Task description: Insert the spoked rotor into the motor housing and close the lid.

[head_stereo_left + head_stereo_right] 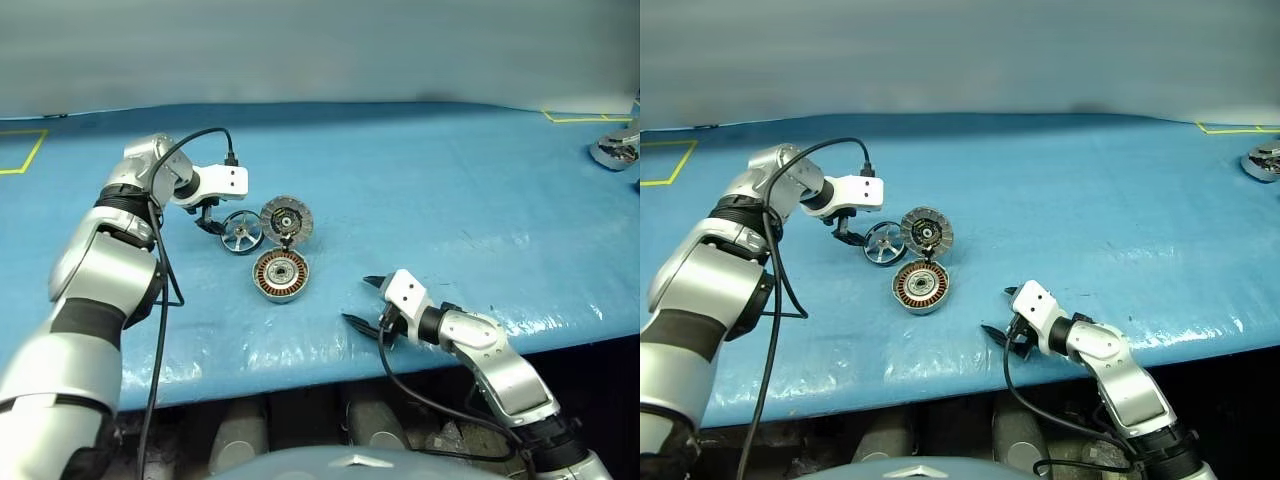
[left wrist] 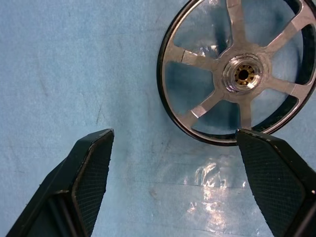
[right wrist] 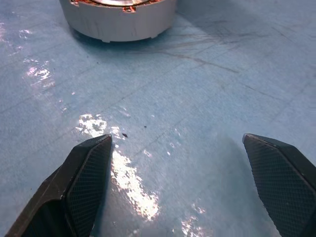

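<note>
The rotor (image 1: 242,232) is lying flat on the blue table (image 1: 450,200), left of centre, with its black rim and silver spokes facing up. Just to its right, the lid (image 1: 287,219) is standing open, tilted up from its hinge, with its ribbed inner face and dark centre showing. The housing (image 1: 280,275) is sitting just near of the lid, joined to it at the hinge, with its copper windings and silver centre lying uncovered. The rotor is lying beside the housing, to its far left, and is not inside it.

The left gripper (image 1: 210,222) is hanging over the table at the rotor's left edge, pointing steeply down. In the left wrist view its fingers (image 2: 89,173) are standing wide apart with bare table between them; they are holding nothing. The rotor's rim (image 2: 197,133) is lying just beyond one fingertip, and whether that tip is touching it I cannot tell.

The right gripper (image 1: 362,301) is hovering low over the table to the near right of the housing, well apart from it, pointing toward the left. Its fingers (image 3: 91,168) are spread wide and are gripping nothing. In the right wrist view the housing's grey wall (image 3: 118,22) is showing farther along the table.

At the table's far right edge another small metal part (image 1: 614,150) is lying.
</note>
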`<state>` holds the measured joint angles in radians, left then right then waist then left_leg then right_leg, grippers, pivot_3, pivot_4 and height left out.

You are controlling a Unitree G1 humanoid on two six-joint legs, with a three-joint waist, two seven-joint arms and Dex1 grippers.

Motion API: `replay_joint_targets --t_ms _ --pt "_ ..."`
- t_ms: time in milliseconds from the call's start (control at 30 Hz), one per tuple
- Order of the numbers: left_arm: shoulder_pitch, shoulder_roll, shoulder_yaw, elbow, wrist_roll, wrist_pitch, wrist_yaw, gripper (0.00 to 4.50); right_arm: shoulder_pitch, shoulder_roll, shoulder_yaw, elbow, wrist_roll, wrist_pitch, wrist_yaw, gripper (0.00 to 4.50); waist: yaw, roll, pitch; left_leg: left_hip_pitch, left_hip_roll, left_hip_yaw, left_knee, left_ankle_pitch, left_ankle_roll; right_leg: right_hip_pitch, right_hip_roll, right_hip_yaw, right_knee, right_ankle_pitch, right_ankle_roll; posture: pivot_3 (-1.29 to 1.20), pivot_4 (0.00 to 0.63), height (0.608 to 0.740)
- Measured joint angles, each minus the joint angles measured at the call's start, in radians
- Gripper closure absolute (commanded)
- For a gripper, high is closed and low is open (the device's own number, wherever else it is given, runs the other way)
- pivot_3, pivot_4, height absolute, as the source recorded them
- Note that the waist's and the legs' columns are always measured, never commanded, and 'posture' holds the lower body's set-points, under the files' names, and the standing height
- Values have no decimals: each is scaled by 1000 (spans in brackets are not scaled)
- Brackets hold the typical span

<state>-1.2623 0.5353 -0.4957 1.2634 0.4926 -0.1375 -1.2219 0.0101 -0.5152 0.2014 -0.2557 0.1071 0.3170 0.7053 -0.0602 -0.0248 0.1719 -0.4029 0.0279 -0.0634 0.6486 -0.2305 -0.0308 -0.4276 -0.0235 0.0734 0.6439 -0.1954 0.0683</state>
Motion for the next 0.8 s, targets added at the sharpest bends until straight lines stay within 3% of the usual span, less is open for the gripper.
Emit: replay_joint_targets --t_ms 567,700,800 --pt "-61 10 2 -1 7 -24 -30 330 -1 38 30 -3 -1 0 -4 0 0 -1 0 -1 0 0 2 0 0 0 0 0 0 0 1 0 150 740" --pt "-64 18 7 -1 5 -25 -63 1247 -21 37 31 3 -3 0 4 0 1 -1 0 -1 0 0 2 0 0 0 0 0 0 0 1 0 150 740" --pt "-63 21 7 -2 5 -30 -92 1247 -29 37 34 7 -3 0 11 0 1 -1 0 -1 0 -1 2 0 0 0 0 0 0 1 1 0 150 740"
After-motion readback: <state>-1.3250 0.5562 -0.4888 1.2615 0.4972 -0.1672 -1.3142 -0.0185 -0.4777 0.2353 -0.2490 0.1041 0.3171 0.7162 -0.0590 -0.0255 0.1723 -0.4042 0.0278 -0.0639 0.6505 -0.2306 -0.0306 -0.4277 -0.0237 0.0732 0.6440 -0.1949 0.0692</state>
